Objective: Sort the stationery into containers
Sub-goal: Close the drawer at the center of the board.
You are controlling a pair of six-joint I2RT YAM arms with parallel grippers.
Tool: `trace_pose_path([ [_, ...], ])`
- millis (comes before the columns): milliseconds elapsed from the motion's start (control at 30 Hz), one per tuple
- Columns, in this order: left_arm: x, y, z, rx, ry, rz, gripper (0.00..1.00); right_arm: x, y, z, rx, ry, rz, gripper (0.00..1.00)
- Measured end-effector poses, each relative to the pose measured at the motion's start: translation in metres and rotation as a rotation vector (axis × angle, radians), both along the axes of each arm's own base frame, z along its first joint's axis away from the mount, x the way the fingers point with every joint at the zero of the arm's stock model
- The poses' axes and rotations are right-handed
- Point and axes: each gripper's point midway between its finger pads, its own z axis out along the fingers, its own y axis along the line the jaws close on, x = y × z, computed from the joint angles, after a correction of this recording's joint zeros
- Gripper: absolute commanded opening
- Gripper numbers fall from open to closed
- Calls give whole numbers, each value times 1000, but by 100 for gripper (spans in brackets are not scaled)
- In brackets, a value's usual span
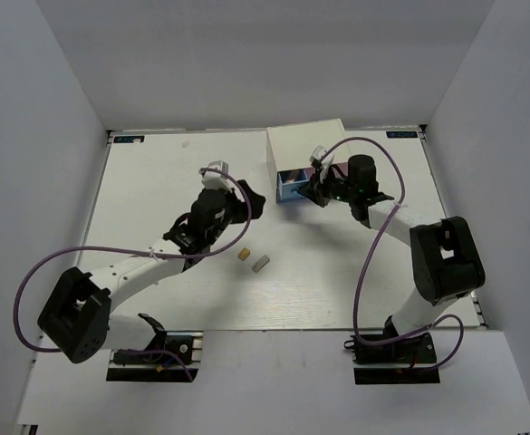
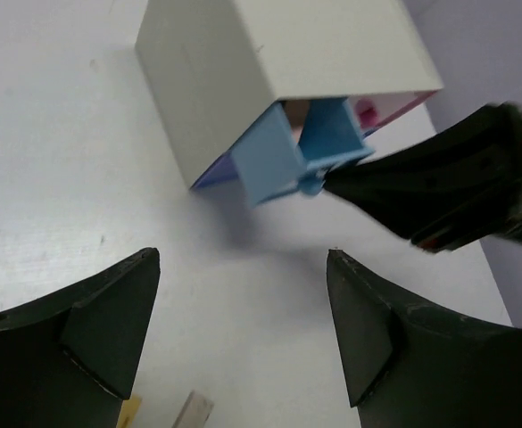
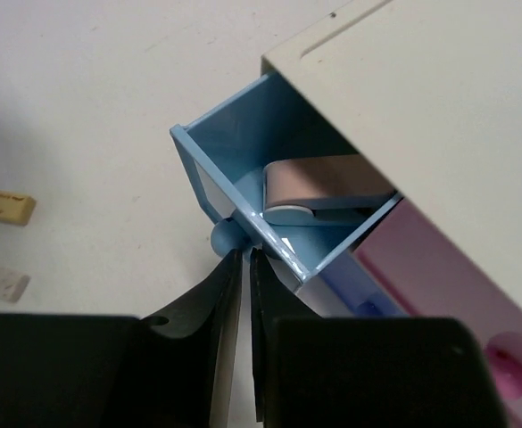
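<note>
The white cabinet (image 1: 305, 143) stands at the back. Its light blue drawer (image 3: 234, 152) is pulled out, with the pink eraser (image 3: 323, 181) lying inside. My right gripper (image 3: 245, 259) is shut, its tips touching the drawer front beside the round knob (image 3: 223, 239); it also shows in the top view (image 1: 313, 188). My left gripper (image 2: 243, 259) is open and empty above the table, facing the drawer (image 2: 283, 156). The tan eraser (image 1: 244, 255) and grey eraser (image 1: 261, 264) lie on the table just in front of it. The pink drawer (image 3: 448, 285) sits beside the light blue drawer (image 3: 360, 301). No highlighter shows plainly.
White walls close in the table on the left, back and right. My right arm's black gripper (image 2: 439, 187) reaches in from the right of the cabinet (image 2: 278, 71). Purple cables loop off both arms.
</note>
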Motion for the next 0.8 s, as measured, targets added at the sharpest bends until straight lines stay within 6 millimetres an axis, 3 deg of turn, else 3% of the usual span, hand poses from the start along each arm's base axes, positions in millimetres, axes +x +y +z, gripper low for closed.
trace_pose_path([
  [200,-20,16,-47,-11,162,58,85,22,2,7,-13,-30,-34,20],
  [500,-32,25,-76,15,279,95,87,43,12,8,-33,-46,-73,28],
  [800,-36,17,-114,155,397,26,85,44,14,4,-48,-32,-87,34],
])
